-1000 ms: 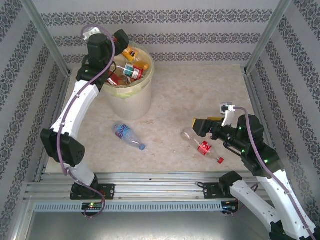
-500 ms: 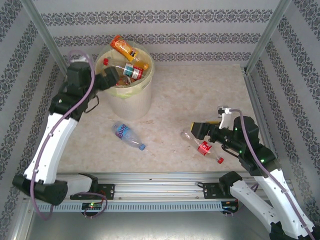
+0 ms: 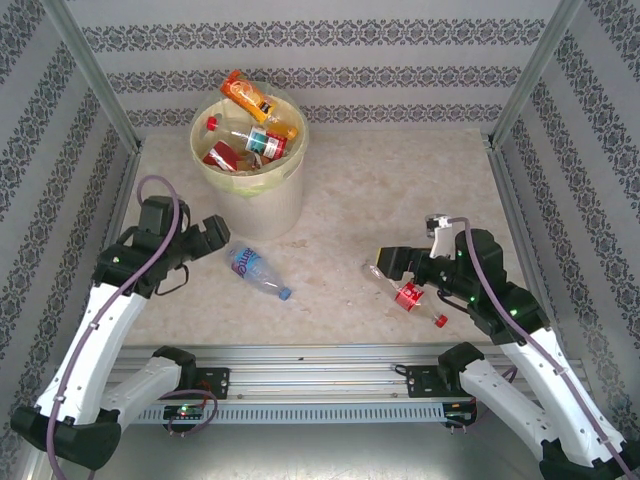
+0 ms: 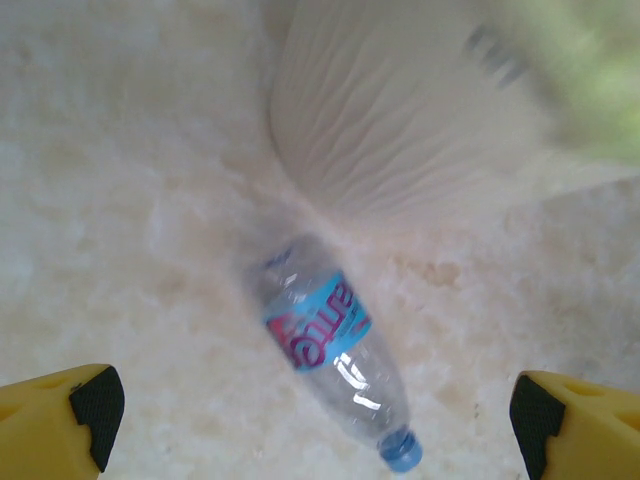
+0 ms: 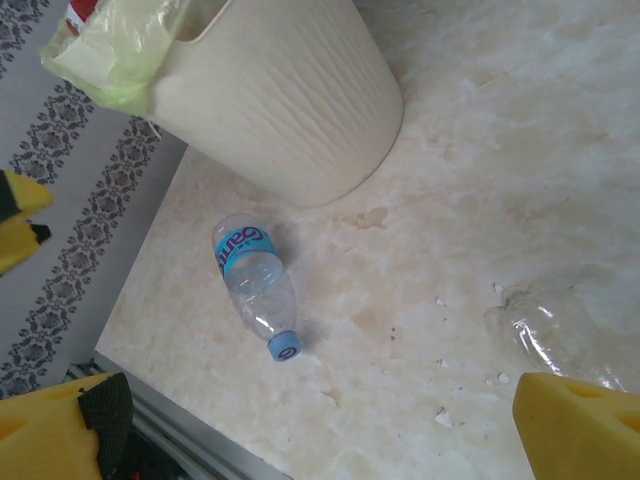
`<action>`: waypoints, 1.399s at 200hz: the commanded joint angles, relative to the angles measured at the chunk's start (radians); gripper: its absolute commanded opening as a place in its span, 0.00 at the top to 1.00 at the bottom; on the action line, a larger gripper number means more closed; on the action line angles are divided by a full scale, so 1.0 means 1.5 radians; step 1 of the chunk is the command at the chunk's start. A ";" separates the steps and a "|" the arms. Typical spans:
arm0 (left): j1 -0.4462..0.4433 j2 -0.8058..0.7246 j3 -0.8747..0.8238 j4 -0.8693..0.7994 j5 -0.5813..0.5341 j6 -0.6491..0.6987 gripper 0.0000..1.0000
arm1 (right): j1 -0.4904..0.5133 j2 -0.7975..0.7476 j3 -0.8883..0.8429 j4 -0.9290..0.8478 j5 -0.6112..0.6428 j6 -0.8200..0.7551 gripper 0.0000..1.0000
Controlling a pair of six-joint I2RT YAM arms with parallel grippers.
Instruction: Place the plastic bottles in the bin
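The cream-white bin (image 3: 262, 196) stands at the back left, with several plastic bottles (image 3: 248, 130) piled in its pale yellow bag. A clear bottle with a blue label and blue cap (image 3: 256, 271) lies on the table in front of it. My left gripper (image 3: 221, 240) hovers open just left of that bottle (image 4: 330, 355), nothing between its fingers (image 4: 315, 420). A clear bottle with a red label and red cap (image 3: 408, 294) lies right of centre. My right gripper (image 3: 391, 263) is open above its base end (image 5: 548, 335), holding nothing (image 5: 330, 425).
Metal frame posts (image 3: 97, 78) and patterned walls close in the table on three sides. An aluminium rail (image 3: 320, 360) runs along the near edge. The bin's ribbed wall (image 4: 400, 120) rises just behind the blue-label bottle (image 5: 252, 282). Small white crumbs (image 5: 440, 415) lie on the marble-patterned tabletop.
My left arm has swung down from over the bin to the table beside the blue-label bottle, leaving an orange bottle on the pile. My right gripper has edged left over the red-label bottle.
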 commanded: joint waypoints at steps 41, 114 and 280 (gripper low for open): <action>-0.006 -0.029 -0.155 0.077 0.041 -0.115 0.00 | 0.015 -0.003 -0.032 0.010 0.002 0.017 0.02; -0.005 0.008 -0.283 0.261 0.111 -0.207 0.00 | 0.032 0.015 -0.049 0.038 0.002 0.023 0.02; -0.010 0.185 -0.345 0.493 0.203 -0.272 0.02 | 0.050 0.019 -0.054 0.044 0.014 0.027 0.02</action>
